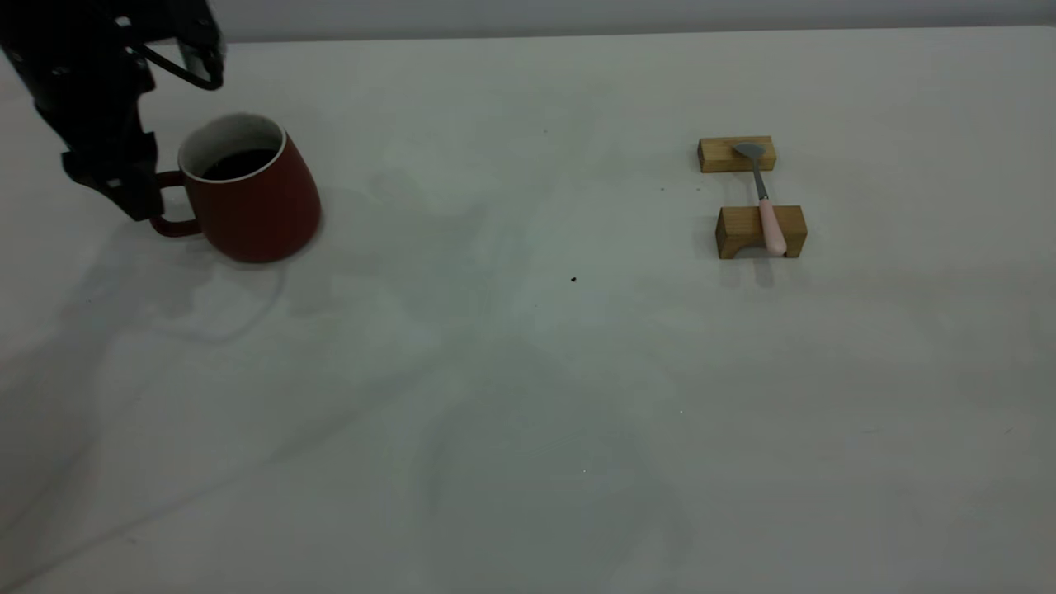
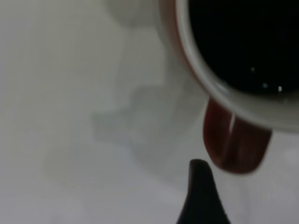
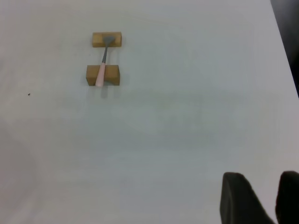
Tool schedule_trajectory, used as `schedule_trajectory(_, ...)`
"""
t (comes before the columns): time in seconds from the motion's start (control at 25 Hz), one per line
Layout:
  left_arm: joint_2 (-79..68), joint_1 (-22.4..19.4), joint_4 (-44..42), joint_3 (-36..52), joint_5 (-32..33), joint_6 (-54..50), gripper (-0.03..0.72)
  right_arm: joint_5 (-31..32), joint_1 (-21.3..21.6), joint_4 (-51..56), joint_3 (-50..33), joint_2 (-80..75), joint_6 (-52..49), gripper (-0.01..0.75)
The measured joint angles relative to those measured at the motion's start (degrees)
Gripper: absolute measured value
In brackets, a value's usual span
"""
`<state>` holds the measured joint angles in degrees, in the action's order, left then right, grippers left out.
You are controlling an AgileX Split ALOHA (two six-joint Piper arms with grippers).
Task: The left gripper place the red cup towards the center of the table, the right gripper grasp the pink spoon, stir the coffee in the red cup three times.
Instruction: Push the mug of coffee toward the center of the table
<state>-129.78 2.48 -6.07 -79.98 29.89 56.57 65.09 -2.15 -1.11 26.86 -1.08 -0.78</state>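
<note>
The red cup (image 1: 256, 206) stands on the table (image 1: 528, 396) at the far left, with dark coffee (image 1: 239, 163) inside and its handle (image 1: 169, 224) turned toward my left gripper (image 1: 136, 202). That gripper is open and right beside the handle, not closed on it. In the left wrist view one fingertip (image 2: 200, 186) sits just short of the handle (image 2: 233, 149), below the coffee (image 2: 233, 37). The pink spoon (image 1: 767, 206) lies across two wooden blocks at the right, also seen as the spoon (image 3: 103, 65) in the right wrist view. My right gripper (image 3: 261, 179) hangs far from it, open and holding nothing.
The two tan wooden blocks (image 1: 737, 154) (image 1: 742, 231) carry the spoon, its bowl on the far one. A small dark speck (image 1: 573, 280) lies near the table's middle. The table's dark edge (image 3: 286, 28) shows in the right wrist view.
</note>
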Motion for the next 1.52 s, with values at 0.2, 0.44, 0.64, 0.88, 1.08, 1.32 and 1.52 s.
schedule_trajectory(0.2,-1.1,1.5,-1.7,-0.2,-3.3,0.1,0.57,0.0,0.0,0.0,0.0,0.0,0.0,0.237)
schedule_trajectory(0.44,-2.4,2.1,-2.3,-0.3,-3.7,0.3,0.444,0.0,0.0,0.0,0.0,0.0,0.0,0.237)
schedule_trajectory(0.64,-2.5,2.7,-2.4,-0.3,-3.8,0.3,0.296,0.0,0.0,0.0,0.0,0.0,0.0,0.237)
schedule_trajectory(0.88,-2.5,6.4,-2.3,-0.3,-4.8,0.2,0.229,0.0,0.0,0.0,0.0,0.0,0.0,0.237)
schedule_trajectory(1.08,-2.5,10.8,-2.1,-0.3,-5.7,-0.1,0.229,0.0,0.0,0.0,0.0,0.0,0.0,0.237)
schedule_trajectory(1.32,-2.7,16.1,-0.8,-0.3,-7.4,-0.4,0.229,0.0,0.0,0.0,0.0,0.0,0.0,0.237)
schedule_trajectory(1.52,-2.9,19.4,-0.6,-0.3,-9.3,-1.5,0.236,0.0,0.0,0.0,0.0,0.0,0.0,0.237)
